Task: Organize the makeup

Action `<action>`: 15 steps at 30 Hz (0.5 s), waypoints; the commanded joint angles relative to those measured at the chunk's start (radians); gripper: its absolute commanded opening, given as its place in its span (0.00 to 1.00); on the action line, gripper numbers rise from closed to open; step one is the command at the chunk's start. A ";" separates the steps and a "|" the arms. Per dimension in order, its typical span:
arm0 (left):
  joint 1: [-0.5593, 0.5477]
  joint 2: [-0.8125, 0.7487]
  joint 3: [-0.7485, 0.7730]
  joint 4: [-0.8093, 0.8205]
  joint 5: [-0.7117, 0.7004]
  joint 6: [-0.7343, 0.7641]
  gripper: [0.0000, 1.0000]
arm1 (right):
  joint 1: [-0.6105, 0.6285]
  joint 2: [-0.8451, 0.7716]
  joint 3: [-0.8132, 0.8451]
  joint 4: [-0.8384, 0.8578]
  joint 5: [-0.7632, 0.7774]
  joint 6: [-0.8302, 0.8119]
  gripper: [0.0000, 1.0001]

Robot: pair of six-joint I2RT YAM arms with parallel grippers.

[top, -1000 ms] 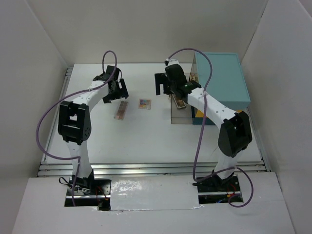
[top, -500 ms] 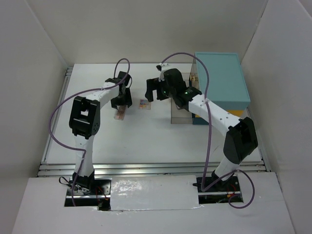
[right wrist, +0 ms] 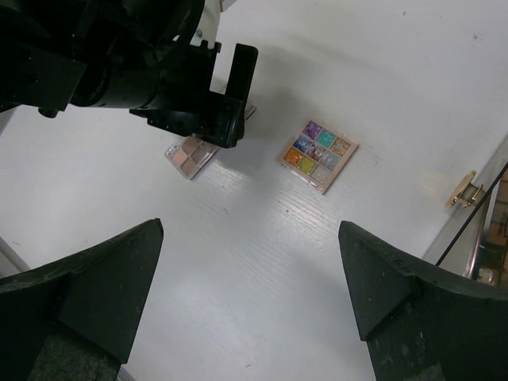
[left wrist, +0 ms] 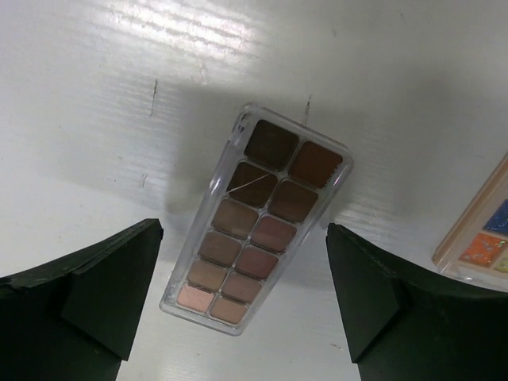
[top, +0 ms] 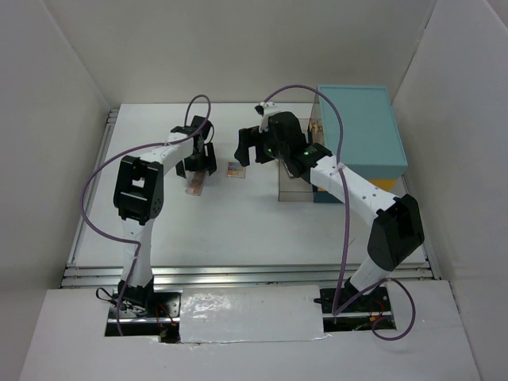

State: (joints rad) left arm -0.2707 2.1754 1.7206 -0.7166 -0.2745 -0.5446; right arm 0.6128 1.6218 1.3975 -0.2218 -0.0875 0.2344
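Observation:
A long clear palette of brown and pink shades (left wrist: 258, 218) lies flat on the white table; it shows in the top view (top: 194, 186) and partly in the right wrist view (right wrist: 190, 156). My left gripper (top: 198, 159) hangs open right above it, one finger on each side. A small square palette of bright colours (top: 236, 169) lies just right of it and shows in the right wrist view (right wrist: 319, 155). My right gripper (top: 252, 148) is open and empty, above the table near the square palette. Sponges, tubes and the bottle are not clearly seen.
A big teal case (top: 361, 131) stands open at the back right. A clear organizer box (top: 295, 181) with items inside sits against its left side. White walls enclose the table. A gold clasp (right wrist: 463, 190) shows at the right edge of the right wrist view.
My left gripper moved down over the long palette. My right gripper swung left, away from the organizer box toward the square palette. In the last half second little moved.

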 commanded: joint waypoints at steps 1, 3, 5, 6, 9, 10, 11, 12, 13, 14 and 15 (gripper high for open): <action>0.014 0.040 0.050 -0.020 0.030 0.044 0.98 | 0.011 -0.014 0.021 0.036 -0.015 -0.004 1.00; 0.014 0.052 0.043 -0.009 0.061 0.049 0.93 | 0.010 -0.019 0.015 0.041 -0.011 -0.006 1.00; 0.014 0.058 0.028 0.000 0.077 0.046 0.91 | 0.011 -0.026 0.011 0.042 0.000 -0.007 1.00; 0.014 0.069 0.028 -0.001 0.074 0.044 0.89 | 0.011 -0.028 0.009 0.044 0.003 -0.009 1.00; 0.014 0.090 0.034 -0.015 0.061 0.041 0.87 | 0.010 -0.037 0.005 0.044 0.005 -0.009 1.00; 0.014 0.092 0.034 -0.015 0.063 0.041 0.86 | 0.011 -0.040 0.003 0.050 0.005 -0.009 1.00; 0.014 0.095 0.034 -0.012 0.070 0.043 0.83 | 0.011 -0.046 -0.002 0.053 0.003 -0.007 1.00; 0.011 0.096 0.031 -0.011 0.081 0.041 0.71 | 0.011 -0.048 -0.003 0.053 0.002 -0.007 1.00; 0.008 0.096 0.024 -0.007 0.083 0.040 0.63 | 0.010 -0.053 -0.005 0.056 0.003 -0.007 1.00; 0.004 0.096 0.019 -0.006 0.078 0.038 0.56 | 0.011 -0.053 -0.008 0.058 0.003 -0.007 1.00; -0.004 0.098 0.017 -0.010 0.074 0.035 0.44 | 0.011 -0.054 -0.008 0.059 0.003 -0.009 1.00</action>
State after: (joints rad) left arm -0.2607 2.2154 1.7565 -0.6968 -0.2012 -0.5213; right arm 0.6132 1.6215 1.3975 -0.2199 -0.0898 0.2344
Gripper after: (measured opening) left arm 0.567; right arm 0.997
